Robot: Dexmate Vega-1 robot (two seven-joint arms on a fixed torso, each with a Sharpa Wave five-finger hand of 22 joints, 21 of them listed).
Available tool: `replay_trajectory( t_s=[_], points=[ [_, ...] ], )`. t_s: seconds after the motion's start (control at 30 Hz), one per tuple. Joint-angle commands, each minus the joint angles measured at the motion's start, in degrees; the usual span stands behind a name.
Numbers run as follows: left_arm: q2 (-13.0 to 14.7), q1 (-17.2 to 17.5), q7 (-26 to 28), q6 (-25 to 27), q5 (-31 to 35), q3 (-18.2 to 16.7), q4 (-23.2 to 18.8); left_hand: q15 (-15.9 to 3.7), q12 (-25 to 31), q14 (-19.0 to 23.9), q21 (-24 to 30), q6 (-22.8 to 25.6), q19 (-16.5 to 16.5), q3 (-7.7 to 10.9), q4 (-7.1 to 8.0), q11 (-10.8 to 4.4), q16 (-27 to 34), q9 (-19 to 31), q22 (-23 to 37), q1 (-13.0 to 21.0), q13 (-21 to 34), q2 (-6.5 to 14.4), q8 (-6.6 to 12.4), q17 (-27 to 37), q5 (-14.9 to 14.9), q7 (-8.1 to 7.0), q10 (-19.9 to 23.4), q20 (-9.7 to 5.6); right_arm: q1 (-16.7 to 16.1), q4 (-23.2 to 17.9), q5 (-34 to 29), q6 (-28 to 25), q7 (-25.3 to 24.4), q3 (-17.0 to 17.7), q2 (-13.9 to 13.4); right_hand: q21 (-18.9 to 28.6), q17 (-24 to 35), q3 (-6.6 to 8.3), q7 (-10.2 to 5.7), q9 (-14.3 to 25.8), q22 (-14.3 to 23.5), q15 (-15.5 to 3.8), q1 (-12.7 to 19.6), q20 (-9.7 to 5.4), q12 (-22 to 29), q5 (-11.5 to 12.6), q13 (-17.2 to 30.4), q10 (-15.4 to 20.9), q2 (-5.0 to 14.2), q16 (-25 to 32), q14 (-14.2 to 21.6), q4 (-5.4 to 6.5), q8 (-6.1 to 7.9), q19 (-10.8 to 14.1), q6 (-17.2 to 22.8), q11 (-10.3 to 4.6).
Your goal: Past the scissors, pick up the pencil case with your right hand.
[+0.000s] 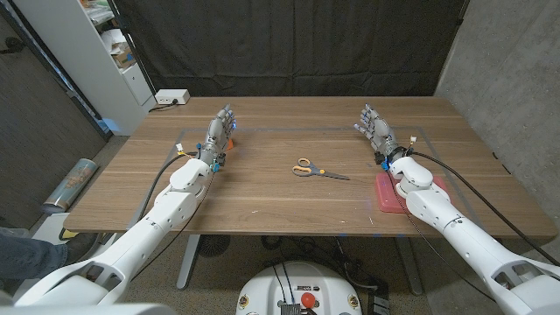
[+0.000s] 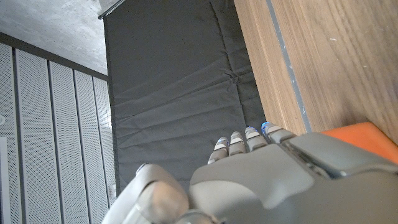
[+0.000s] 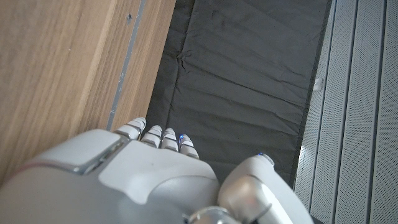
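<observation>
Scissors (image 1: 316, 170) with yellow handles lie on the wooden table (image 1: 280, 206) near its middle, blades pointing right. A flat pink-red pencil case (image 1: 388, 192) lies to their right, partly hidden under my right forearm. My right hand (image 1: 375, 128) is raised just beyond the case with its fingers spread, and it holds nothing; its back also fills the right wrist view (image 3: 124, 180). My left hand (image 1: 220, 129) is held up at the table's left, fingers apart, also with nothing in it, and is seen from behind in the left wrist view (image 2: 261, 174).
A small orange object (image 1: 231, 140) (image 2: 364, 135) sits beside my left hand. Blue tape lines (image 1: 289, 130) mark a rectangle on the table. A white power strip (image 1: 170, 97) lies at the back left corner. A black curtain (image 1: 289, 44) hangs behind the table.
</observation>
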Motion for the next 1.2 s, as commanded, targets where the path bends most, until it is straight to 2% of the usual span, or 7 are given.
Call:
replay_trajectory(
  t_s=[0.03,0.2,0.27,0.67,1.2],
  points=[
    [0.3,-0.2,0.0,0.6,0.1,0.1,0.1,0.16,0.4,-1.6,0.4,-0.5,-2.6,0.37,-0.14,-0.09,0.3,0.3,0.2,0.7,0.1,0.2,0.23,0.1,0.3,0.11,-0.6,0.07,-0.1,-0.4,0.2,-0.5,-0.4,0.0,0.1,-0.1,-0.1,0.74,0.02,0.3,0.1,0.46,0.9,0.0,0.2,0.3,0.2,0.1,0.51,0.2,0.0,-0.23,0.19,0.6,0.6,0.32],
    [0.5,-0.1,0.4,0.7,0.4,0.1,-0.4,0.16,0.4,-1.6,0.4,-0.4,-2.6,0.4,-0.18,-0.14,0.3,0.3,0.2,0.8,0.1,0.4,0.25,0.1,0.2,0.09,-0.6,0.05,-0.1,-0.6,-0.1,-0.2,-0.5,-0.1,0.3,-0.3,-0.3,0.95,0.0,0.3,0.1,0.49,1.3,0.05,0.2,0.2,0.1,0.1,0.8,0.2,0.0,-0.5,0.15,0.7,0.6,0.2],
    [-0.8,0.0,-0.2,-0.1,-1.0,-0.1,-0.1,0.15,0.4,-1.6,0.4,-0.4,-2.7,0.41,-0.19,-0.16,0.3,0.3,0.2,0.8,0.1,0.4,0.25,0.1,0.2,0.07,-0.6,0.08,-0.1,-0.9,-0.3,-0.2,-0.8,-0.2,0.3,-0.3,-0.4,1.04,-0.05,0.3,0.1,0.47,1.5,0.05,0.2,0.2,0.1,0.1,0.94,0.2,0.0,-0.59,0.13,0.7,0.6,0.18],
    [1.5,0.5,0.5,1.7,0.5,0.2,-3.0,0.24,0.3,-1.7,0.3,-0.7,-2.9,0.53,-0.3,-0.04,0.3,0.3,0.2,1.1,0.1,0.8,0.17,0.1,0.0,0.24,-0.8,0.11,-1.3,-4.0,-1.2,0.0,-1.2,-0.1,-1.2,-0.9,-0.9,1.73,-0.1,0.3,0.1,0.55,2.8,0.11,0.1,-0.1,0.1,0.2,1.99,0.2,-0.1,-1.29,0.03,0.8,0.6,0.12],
    [2.3,2.0,0.7,1.7,0.4,-0.1,-5.1,0.29,0.4,-1.6,0.3,-0.5,-3.2,0.62,-0.46,-0.04,0.3,0.3,0.2,1.3,0.1,1.3,0.24,0.1,-0.2,0.12,-0.6,0.22,-4.7,-10.0,-2.7,0.6,-2.9,1.3,-4.3,-1.3,-1.3,1.72,-0.3,0.3,0.2,0.61,3.2,0.21,0.1,-0.5,0.1,0.3,2.12,0.2,0.0,-1.69,0.02,1.0,0.8,-0.05]
  ],
)
